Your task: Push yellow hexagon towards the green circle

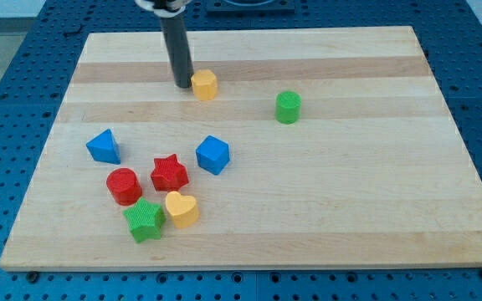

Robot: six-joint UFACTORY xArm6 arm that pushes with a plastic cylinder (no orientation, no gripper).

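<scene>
The yellow hexagon (205,84) sits on the wooden board near the view's top, left of centre. My tip (182,84) is right beside its left side, touching or nearly touching it. The green circle (288,107) stands to the right of the hexagon and slightly lower, about a hundred pixels away.
A cluster lies lower left: a blue triangle (104,146), a red circle (124,186), a red star (169,173), a blue cube (212,155), a green star (145,220) and a yellow heart (182,209). The board's top edge (249,32) is close above my tip.
</scene>
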